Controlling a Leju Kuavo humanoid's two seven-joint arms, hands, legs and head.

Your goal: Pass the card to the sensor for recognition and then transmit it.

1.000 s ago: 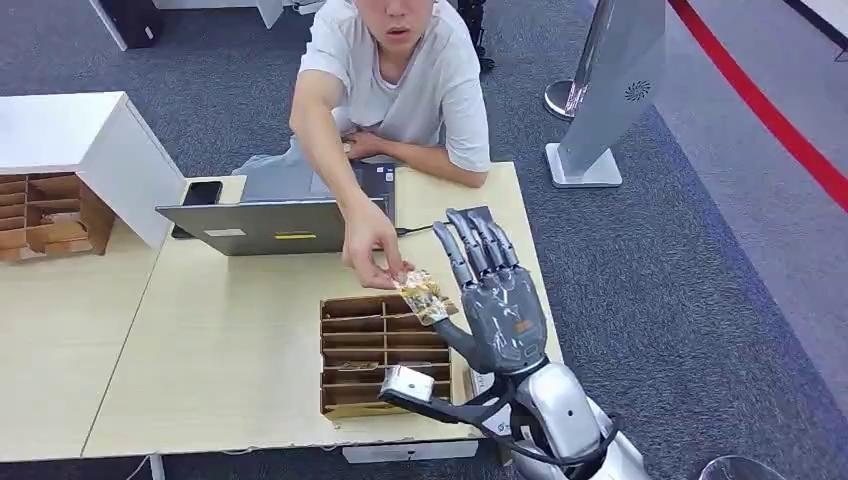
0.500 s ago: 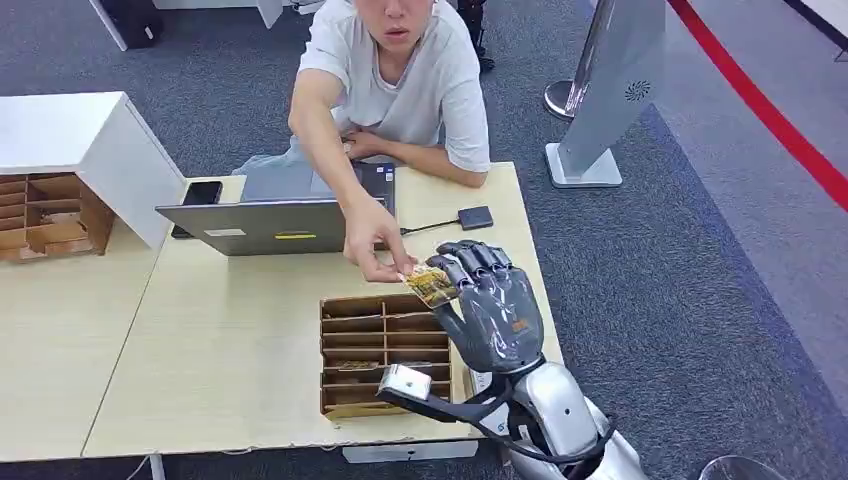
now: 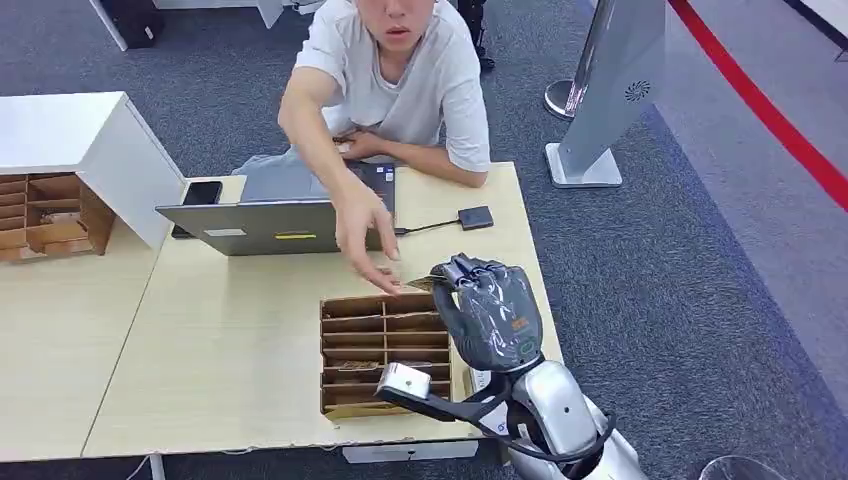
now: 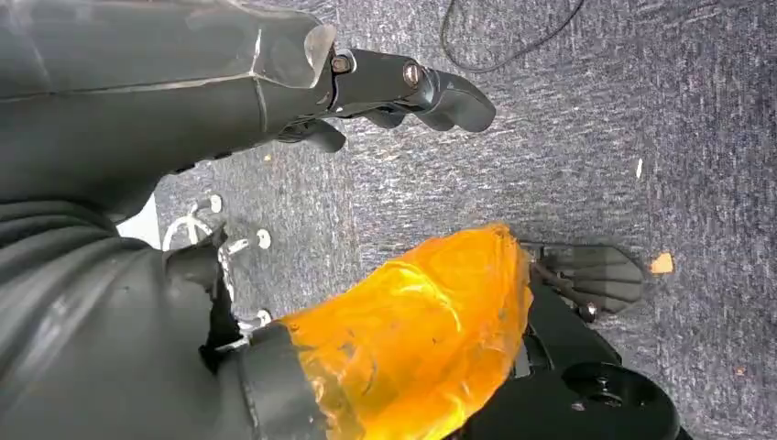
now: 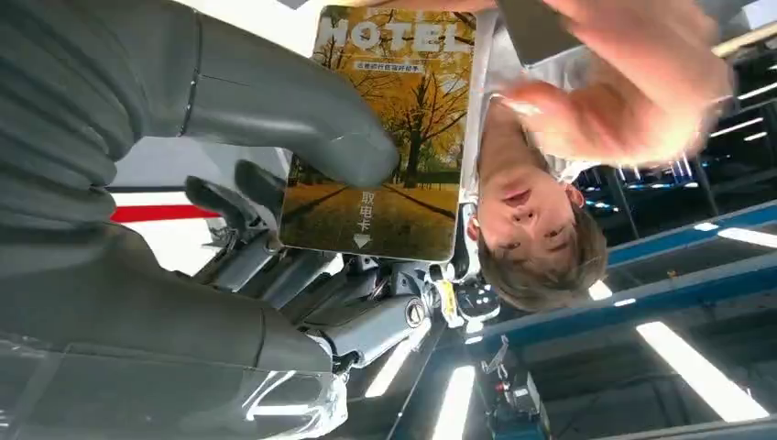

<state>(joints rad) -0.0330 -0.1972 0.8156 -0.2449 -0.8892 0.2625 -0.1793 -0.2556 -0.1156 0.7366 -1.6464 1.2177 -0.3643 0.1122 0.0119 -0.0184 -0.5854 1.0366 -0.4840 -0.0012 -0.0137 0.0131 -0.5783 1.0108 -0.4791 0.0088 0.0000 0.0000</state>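
Two pale wooden tables [image 3: 230, 330] on grey carpet [image 3: 700, 280], apparently abutting.

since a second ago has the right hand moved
Yes. The right hand has curled its fingers down around the card and still sits beside the wooden divider box, close to the small black reader.

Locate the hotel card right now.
In the head view, the card is held in the right hand, above the wooden organizer's far edge, beside the person's hand.
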